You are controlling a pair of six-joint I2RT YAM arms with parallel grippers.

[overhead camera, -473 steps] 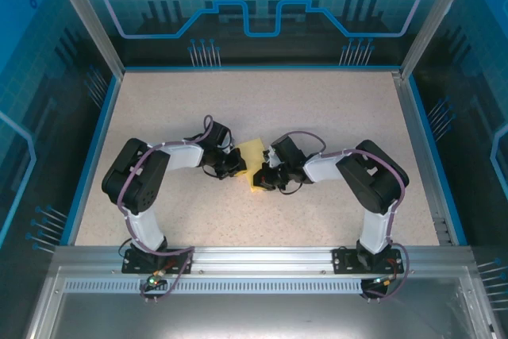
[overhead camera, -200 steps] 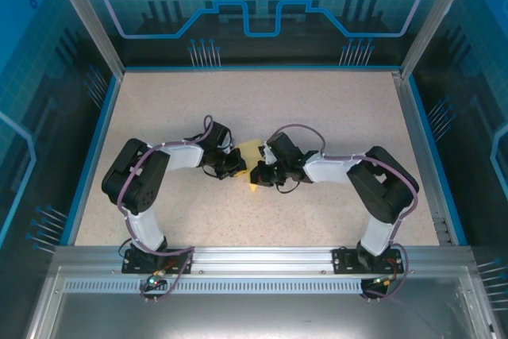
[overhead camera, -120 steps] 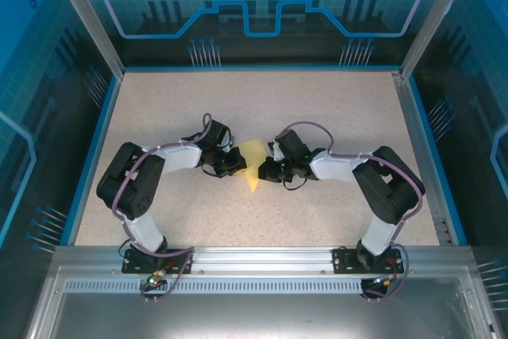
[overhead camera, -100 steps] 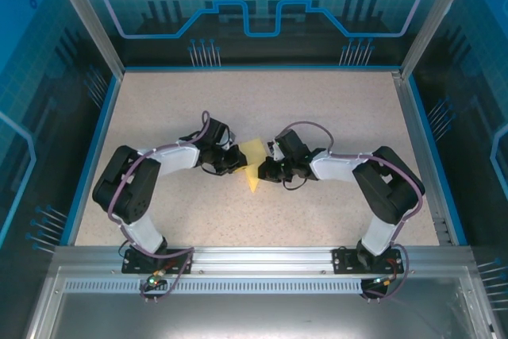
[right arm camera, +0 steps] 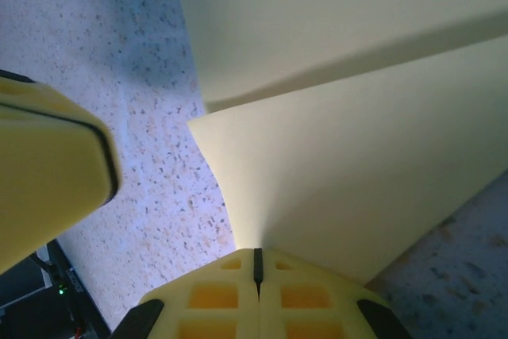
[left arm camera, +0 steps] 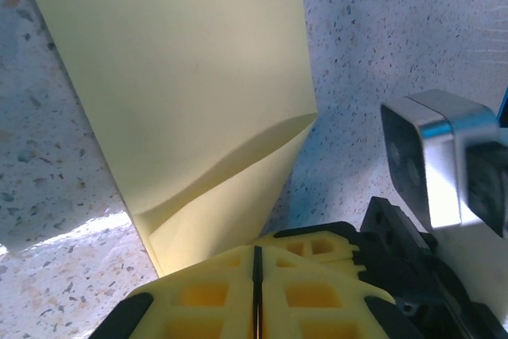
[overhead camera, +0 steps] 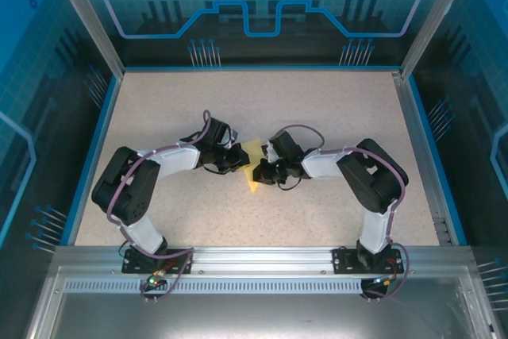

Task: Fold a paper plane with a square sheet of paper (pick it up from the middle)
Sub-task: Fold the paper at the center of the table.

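Speckled table (overhead camera: 317, 109), both arms meeting near its centre. Left gripper (left arm camera: 255, 256) slightly open at one side of the sheet of paper (overhead camera: 252, 182); right gripper (right arm camera: 256, 263) clamped on the opposite side. Sheet pale yellow, creased, one layer over another.

Left tool (overhead camera: 240, 160) slightly open, right tool (overhead camera: 258, 174) clamped, tips facing.

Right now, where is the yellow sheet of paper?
In the top view, the sheet of paper is near the middle of the table, lying between the left claw and the right claw, which face each other.
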